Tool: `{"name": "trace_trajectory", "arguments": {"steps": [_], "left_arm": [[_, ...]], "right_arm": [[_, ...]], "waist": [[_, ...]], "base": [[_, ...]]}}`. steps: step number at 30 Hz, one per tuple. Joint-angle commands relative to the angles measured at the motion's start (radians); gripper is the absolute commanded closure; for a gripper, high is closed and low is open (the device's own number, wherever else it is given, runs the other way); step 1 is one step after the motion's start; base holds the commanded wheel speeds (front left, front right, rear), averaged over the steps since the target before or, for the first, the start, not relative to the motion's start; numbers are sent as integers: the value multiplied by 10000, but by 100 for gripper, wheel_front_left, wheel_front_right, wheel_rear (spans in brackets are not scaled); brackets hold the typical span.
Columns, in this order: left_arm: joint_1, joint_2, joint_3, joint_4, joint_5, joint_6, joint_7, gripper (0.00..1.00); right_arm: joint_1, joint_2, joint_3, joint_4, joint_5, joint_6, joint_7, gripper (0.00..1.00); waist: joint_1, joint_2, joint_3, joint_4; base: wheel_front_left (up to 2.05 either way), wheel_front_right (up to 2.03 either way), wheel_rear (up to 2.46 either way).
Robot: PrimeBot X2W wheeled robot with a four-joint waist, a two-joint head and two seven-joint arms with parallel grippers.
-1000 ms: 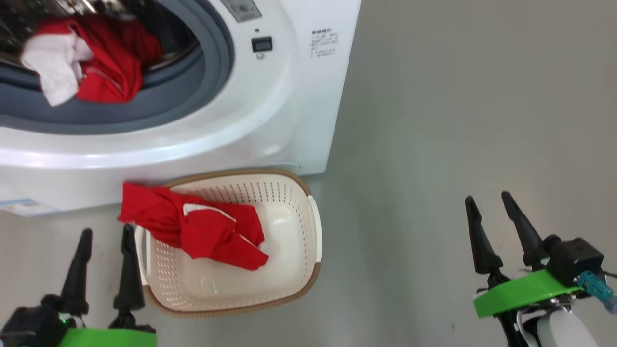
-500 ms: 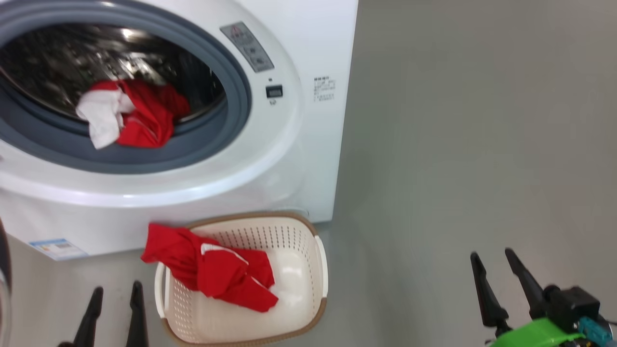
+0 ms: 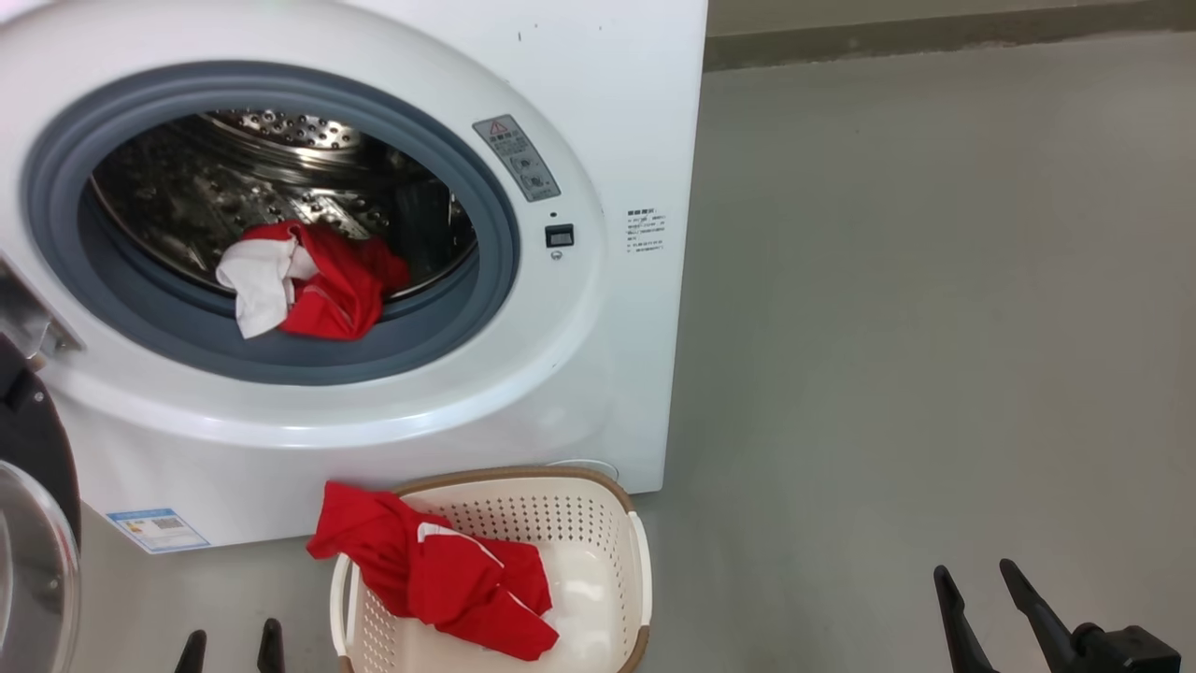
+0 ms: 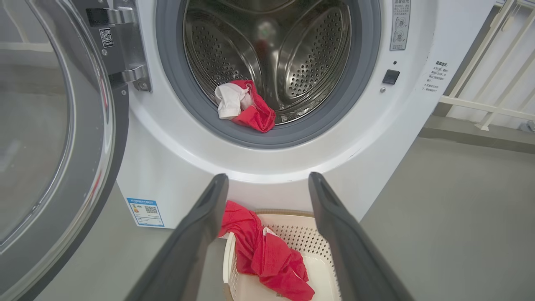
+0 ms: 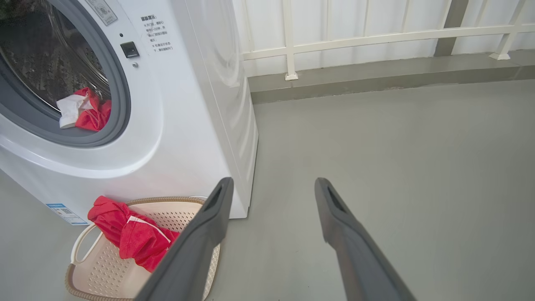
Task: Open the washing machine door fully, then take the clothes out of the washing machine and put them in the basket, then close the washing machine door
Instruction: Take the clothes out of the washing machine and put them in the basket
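At the mouth of the washing machine (image 3: pixel 598 112), on the lower lip of its grey gasket (image 3: pixel 280 360), lies a bundle of the clothes (image 3: pixel 304 280): a red piece with a white cloth bunched against it. Another red garment (image 3: pixel 439 579) sits in the basket (image 3: pixel 584 509), one end draped over the rim; the basket stands on the floor (image 3: pixel 934 327) just before the machine. The washing machine door (image 4: pixel 62 125) is swung wide to the left. The left pincer (image 4: pixel 268 177) has its fingers spread apart and holds nothing; the right pincer (image 5: pixel 271 182), well off to the right, is likewise spread and empty. The unloading step looks half done. The next move likely calls for the nearer left arm to reach up into the opening, close on the bundle and lift it clear of the gasket before lowering it into the basket.
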Motion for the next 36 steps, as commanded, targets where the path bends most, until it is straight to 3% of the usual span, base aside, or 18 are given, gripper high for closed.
{"name": "trace_trajectory", "arguments": {"steps": [1,19,29,36], "left_arm": [[-89,97,328,-285,77,-56,-51,0],[-590,97,140,-304,241,-56,-51,0],[-3578,273,-240,972,643,-56,-51,0],[-6192,880,-158,2481,761,-56,-51,0]], "right_arm": [[-107,-195,129,-254,86,48,-65,0],[-266,-75,89,-343,62,48,-65,0],[-1236,203,224,-510,-85,48,-65,0],[-2105,350,419,-588,-81,48,-65,0]], "waist": [[0,0,-35,22],[0,0,315,71],[0,0,1893,-223],[0,0,3193,-784]], "base": [[0,0,0],[0,0,0],[0,0,0],[0,0,0]]}}
